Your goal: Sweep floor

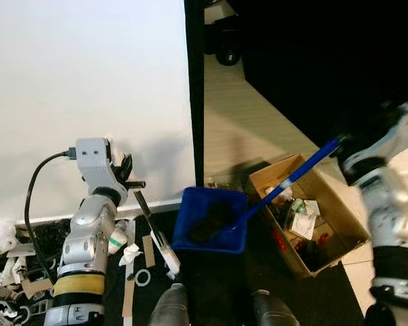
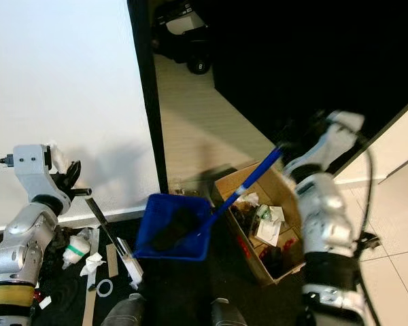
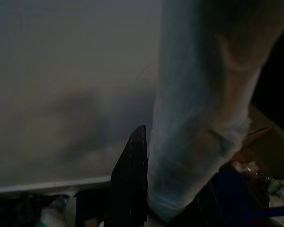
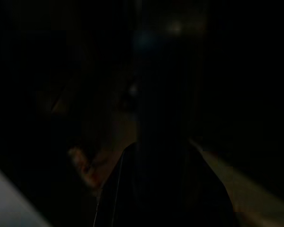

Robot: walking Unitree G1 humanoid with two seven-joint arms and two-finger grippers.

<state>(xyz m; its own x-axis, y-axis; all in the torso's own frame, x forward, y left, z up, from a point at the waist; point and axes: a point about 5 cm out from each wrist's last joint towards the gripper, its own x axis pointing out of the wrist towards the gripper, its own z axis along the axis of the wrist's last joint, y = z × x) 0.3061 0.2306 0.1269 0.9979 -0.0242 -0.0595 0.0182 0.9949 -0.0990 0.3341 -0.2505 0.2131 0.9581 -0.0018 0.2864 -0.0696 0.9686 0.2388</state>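
1. The left gripper (image 1: 127, 173) is raised near the white wall (image 1: 88, 88), its black fingers clenched around the top of a thin dark broom handle (image 1: 144, 207).
2. That handle slants down to a white broom head (image 1: 168, 257) resting on the dark floor (image 1: 211, 285) just beside the near left corner of the blue dustpan (image 1: 211, 221).
3. The right gripper (image 2: 289, 142) is lifted in front of a dark opening; it sits at the upper end of the long blue dustpan handle (image 1: 299, 173), but whether its fingers are clenched cannot be told, and the right wrist view is nearly black.
4. The dustpan stands tilted on the floor, with a dark clump of debris (image 1: 211, 219) inside it.
5. A cardboard box (image 1: 326, 227) filled with rubbish sits just beside the dustpan's right edge, under the blue handle.
6. Paper scraps, strips and a small ring (image 1: 143, 277) litter the floor along the foot of the wall, near the left arm.
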